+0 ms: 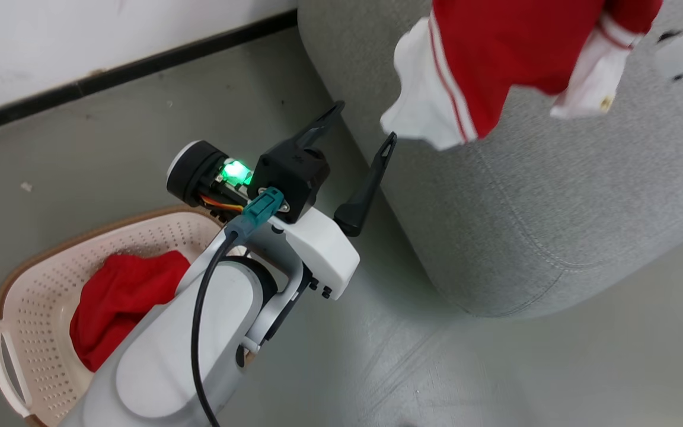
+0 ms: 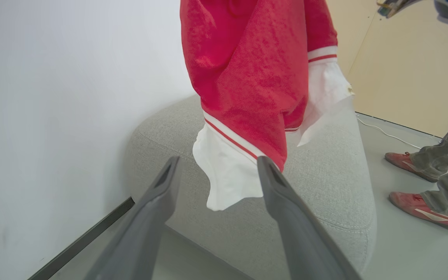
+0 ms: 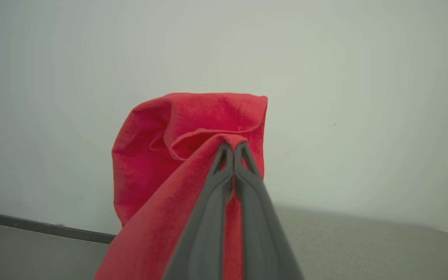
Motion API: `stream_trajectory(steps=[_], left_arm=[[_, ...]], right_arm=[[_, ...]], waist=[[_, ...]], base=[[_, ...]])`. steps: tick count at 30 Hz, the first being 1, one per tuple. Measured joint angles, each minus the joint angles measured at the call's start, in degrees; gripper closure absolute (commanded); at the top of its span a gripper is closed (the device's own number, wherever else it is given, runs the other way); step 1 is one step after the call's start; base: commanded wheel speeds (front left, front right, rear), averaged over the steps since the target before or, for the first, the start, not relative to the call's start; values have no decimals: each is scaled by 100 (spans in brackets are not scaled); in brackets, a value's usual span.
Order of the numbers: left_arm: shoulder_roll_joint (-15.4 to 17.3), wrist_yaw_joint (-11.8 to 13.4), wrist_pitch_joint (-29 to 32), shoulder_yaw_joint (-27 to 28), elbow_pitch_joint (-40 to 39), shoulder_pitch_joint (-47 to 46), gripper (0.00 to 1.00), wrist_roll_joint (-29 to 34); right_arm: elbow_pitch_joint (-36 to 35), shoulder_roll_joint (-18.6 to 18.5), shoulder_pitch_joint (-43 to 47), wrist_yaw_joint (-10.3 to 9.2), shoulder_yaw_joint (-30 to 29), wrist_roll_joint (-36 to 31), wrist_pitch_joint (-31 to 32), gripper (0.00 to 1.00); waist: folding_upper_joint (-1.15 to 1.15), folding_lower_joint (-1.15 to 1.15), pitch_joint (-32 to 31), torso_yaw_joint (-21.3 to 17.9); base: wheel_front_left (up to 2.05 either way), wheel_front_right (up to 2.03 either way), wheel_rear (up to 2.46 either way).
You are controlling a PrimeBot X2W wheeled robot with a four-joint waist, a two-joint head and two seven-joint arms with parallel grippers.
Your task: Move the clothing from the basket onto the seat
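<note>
A red garment with white cuffs [image 1: 507, 65] hangs in the air over the grey sofa [image 1: 555, 207], its lowest cuff dangling near the sofa's left end. My right gripper [image 3: 233, 147] is shut on a fold of that red fabric [image 3: 185, 140], high above the seat. My left gripper [image 1: 365, 127] stands open and holds nothing, between the basket and the sofa's side; in its own view the hanging garment [image 2: 255, 77] shows beyond the open fingers [image 2: 169, 171]. A second red garment [image 1: 119, 296] lies in the cream basket [image 1: 39, 284] on the floor at lower left.
A white wall with a dark skirting [image 1: 128, 68] runs behind the basket and sofa. A person's legs and red shoes [image 2: 422, 202] stand on the floor past the sofa's far side. My pale left forearm [image 1: 199, 332] covers part of the basket.
</note>
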Motion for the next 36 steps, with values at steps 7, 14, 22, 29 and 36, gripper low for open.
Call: stream_trajectory(steps=[7, 14, 22, 29, 36], left_arm=[[70, 56, 138, -66, -232, -181, 0, 208], [56, 102, 261, -168, -492, -322, 0, 347], [48, 110, 366, -220, -660, -518, 0, 422], [-18, 111, 407, -267, -747, -633, 0, 498], [-46, 105, 405, -279, -793, -813, 0, 546]], right_arm=[[565, -345, -748, 0, -119, 36, 1, 100], [1239, -776, -1548, 1, -207, -8, 1, 100], [1634, -1084, -2214, 1, -499, -304, 1, 100], [2205, -975, -2310, 1, -708, -328, 0, 100], [2825, -714, -2306, 1, -1088, -192, 0, 100]], waist=[[0, 0, 385, 180], [0, 0, 830, 399], [0, 0, 1269, 616], [0, 0, 1645, 772], [0, 0, 1984, 905]], base=[[0, 0, 0], [0, 0, 0], [0, 0, 0], [0, 0, 0], [0, 0, 0]])
